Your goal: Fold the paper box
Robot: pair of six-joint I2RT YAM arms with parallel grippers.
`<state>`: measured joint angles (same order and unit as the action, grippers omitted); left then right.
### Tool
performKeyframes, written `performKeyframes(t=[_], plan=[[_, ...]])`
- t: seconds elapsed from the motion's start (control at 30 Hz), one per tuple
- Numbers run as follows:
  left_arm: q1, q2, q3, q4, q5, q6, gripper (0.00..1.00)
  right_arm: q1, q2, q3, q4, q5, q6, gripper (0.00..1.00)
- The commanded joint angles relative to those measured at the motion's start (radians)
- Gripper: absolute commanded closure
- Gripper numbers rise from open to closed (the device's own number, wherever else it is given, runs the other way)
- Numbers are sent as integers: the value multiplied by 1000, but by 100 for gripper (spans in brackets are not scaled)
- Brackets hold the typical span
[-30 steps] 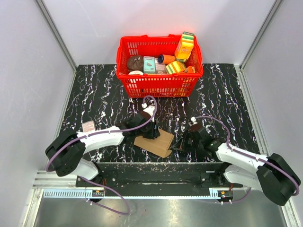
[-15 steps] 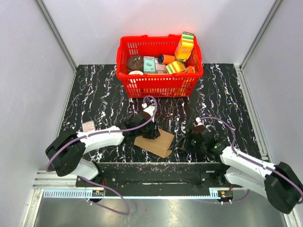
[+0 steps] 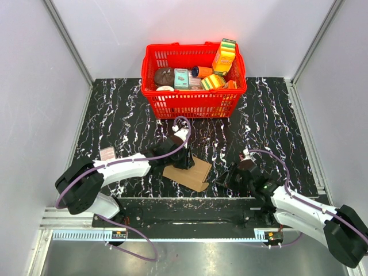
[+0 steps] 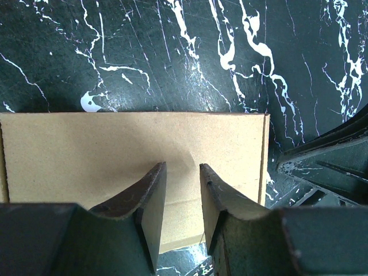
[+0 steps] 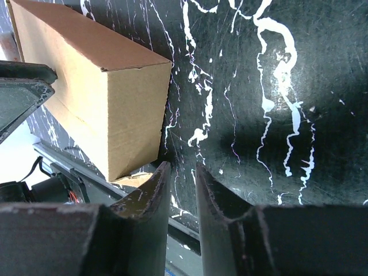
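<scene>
The left tool (image 4: 181, 168) points down at the paper box (image 4: 103, 144). Its two dark fingers stand a little apart with nothing between them. Plain brown cardboard fills the gap. Their tips sit at the box's top face, but whether they press on it or hover just above cannot be told.

The right tool (image 5: 179, 167) is also slightly open and empty. It is low over the black marbled worktop (image 3: 115, 115), just beside the box's right-hand end and not touching it. From this tool the box lies ahead and to its left. Its long axis runs away from the tool, so a narrow end and one long side face it. A small pale edge, perhaps a flap, shows under the nearest bottom corner.

The box lies on the near side of the red basket (image 3: 192, 103), well apart from it and close to the worktop's near edge. It looks already raised into a slim carton, slightly askew to that edge.

The left arm reaches in from the left, low and long, with its wrist bent downward onto the side of the box nearer the basket. The right arm lies low, its forearm aimed at the box end.

The right arm looks better placed for the end flaps, while the left could steady the body.
</scene>
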<state>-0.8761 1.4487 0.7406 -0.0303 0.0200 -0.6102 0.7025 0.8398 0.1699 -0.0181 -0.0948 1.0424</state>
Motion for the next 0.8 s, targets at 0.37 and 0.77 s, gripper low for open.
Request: performKeyframes(t=[0.37, 0.77], plan=[[-21, 42, 16, -28, 41, -6, 65, 57, 24, 80, -17, 159, 65, 70], [-23, 45, 13, -25, 41, -10, 65, 187, 160, 137, 24, 250, 113, 70]])
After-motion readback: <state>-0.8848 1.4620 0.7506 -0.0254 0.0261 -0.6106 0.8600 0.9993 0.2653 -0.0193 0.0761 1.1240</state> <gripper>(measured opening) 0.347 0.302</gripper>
